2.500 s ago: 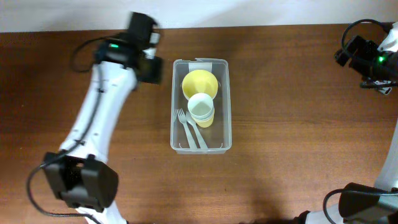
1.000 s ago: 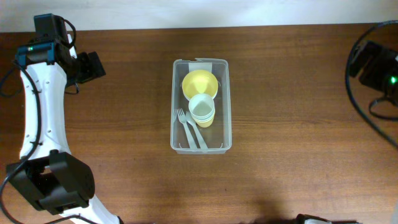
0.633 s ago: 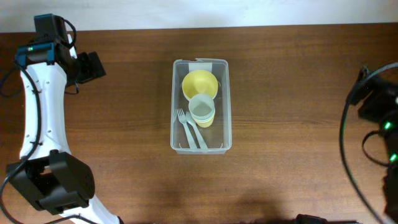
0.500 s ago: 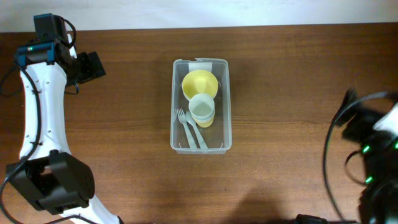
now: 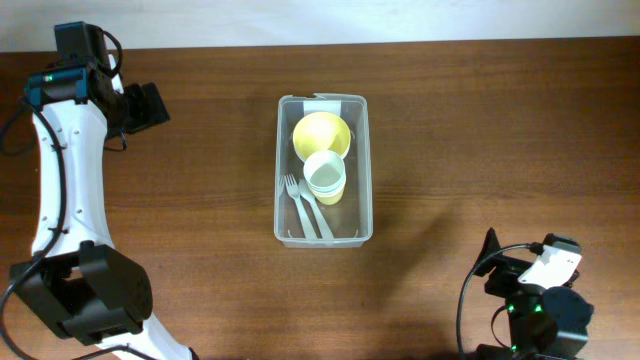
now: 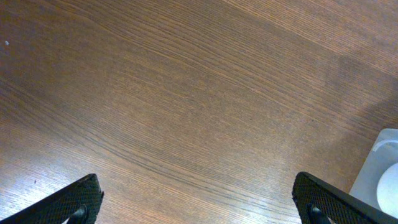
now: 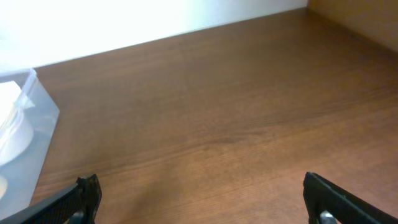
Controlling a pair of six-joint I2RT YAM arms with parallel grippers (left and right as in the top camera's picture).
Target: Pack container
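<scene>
The clear plastic container (image 5: 361, 170) stands at the table's middle, its white label at the far short end. Inside lie a yellow bowl (image 5: 319, 131), a pale cup (image 5: 324, 173) stacked on a yellow cup, and a pale fork and knife. My left gripper (image 5: 150, 104) is at the far left, well away from the container; its fingers (image 6: 199, 202) are spread wide over bare wood, empty. My right gripper (image 5: 492, 262) is at the near right; its fingers (image 7: 202, 198) are spread wide and empty. The container's corner shows in the left wrist view (image 6: 379, 171) and in the right wrist view (image 7: 43, 118).
Brown wooden table (image 5: 480, 130) all around. A pale wall edge runs along the far side (image 5: 320, 20). The left arm's white link (image 5: 60, 190) runs down the left side. The right arm's base (image 5: 545, 310) sits at the near right corner.
The left arm swung from beside the container to the far left, then held still. The right arm moved from the far right corner down to the near right corner.
</scene>
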